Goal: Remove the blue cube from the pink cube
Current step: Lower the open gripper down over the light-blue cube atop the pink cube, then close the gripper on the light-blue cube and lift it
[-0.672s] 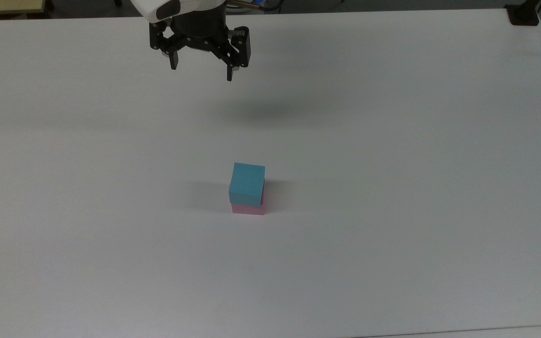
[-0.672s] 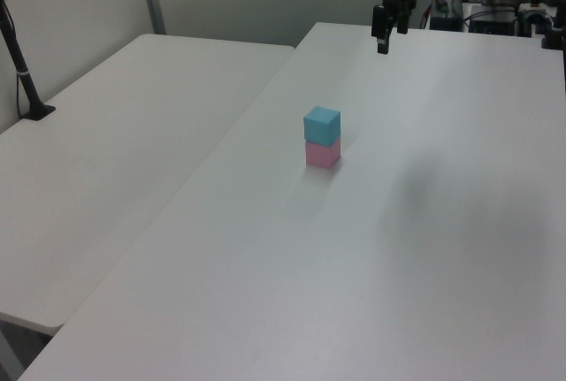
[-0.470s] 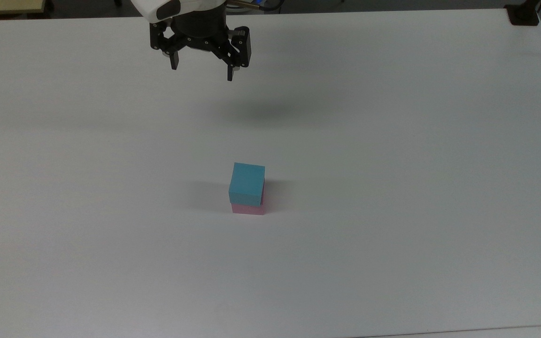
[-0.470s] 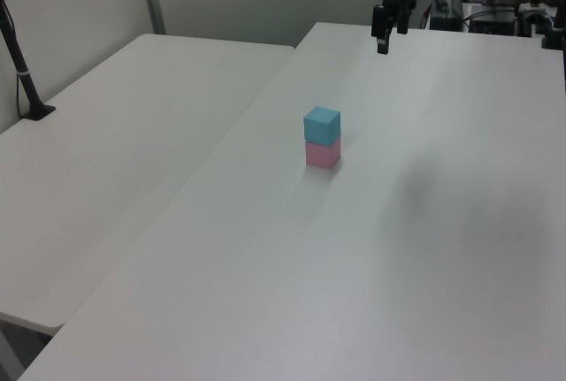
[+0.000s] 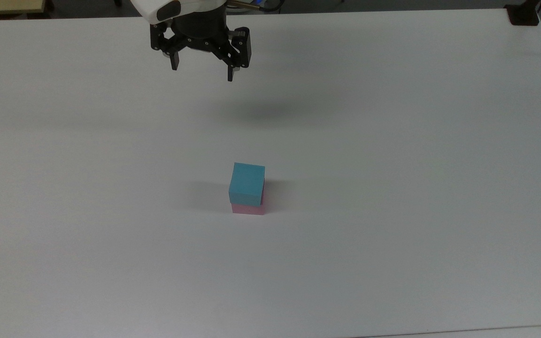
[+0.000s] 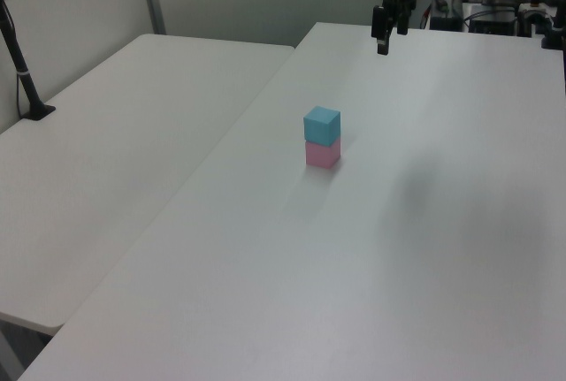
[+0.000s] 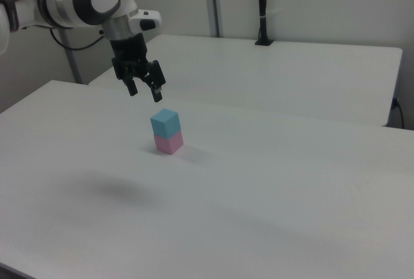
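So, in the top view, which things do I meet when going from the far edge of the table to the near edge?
claw → blue cube → pink cube

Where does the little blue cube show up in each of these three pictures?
Top view: the blue cube sits just below the centre.
Left view: slightly right of the centre, upper half.
Right view: left of the centre.
Shared landmark: the pink cube directly under it.
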Controlling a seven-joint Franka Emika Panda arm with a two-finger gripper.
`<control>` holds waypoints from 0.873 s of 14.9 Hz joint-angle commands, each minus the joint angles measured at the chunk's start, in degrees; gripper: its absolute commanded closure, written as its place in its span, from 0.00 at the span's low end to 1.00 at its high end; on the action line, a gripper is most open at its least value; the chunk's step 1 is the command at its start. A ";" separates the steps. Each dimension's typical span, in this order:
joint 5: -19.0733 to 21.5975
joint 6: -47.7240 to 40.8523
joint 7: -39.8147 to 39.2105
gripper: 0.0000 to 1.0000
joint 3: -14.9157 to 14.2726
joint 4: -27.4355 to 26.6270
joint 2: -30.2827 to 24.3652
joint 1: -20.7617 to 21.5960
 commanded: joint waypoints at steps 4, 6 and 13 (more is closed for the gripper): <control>3.96 10.17 -0.46 0.00 0.37 -0.88 5.48 1.03; 3.96 15.08 1.55 0.00 0.37 -0.79 8.20 2.43; 1.06 26.60 9.20 0.00 0.19 0.17 17.17 4.99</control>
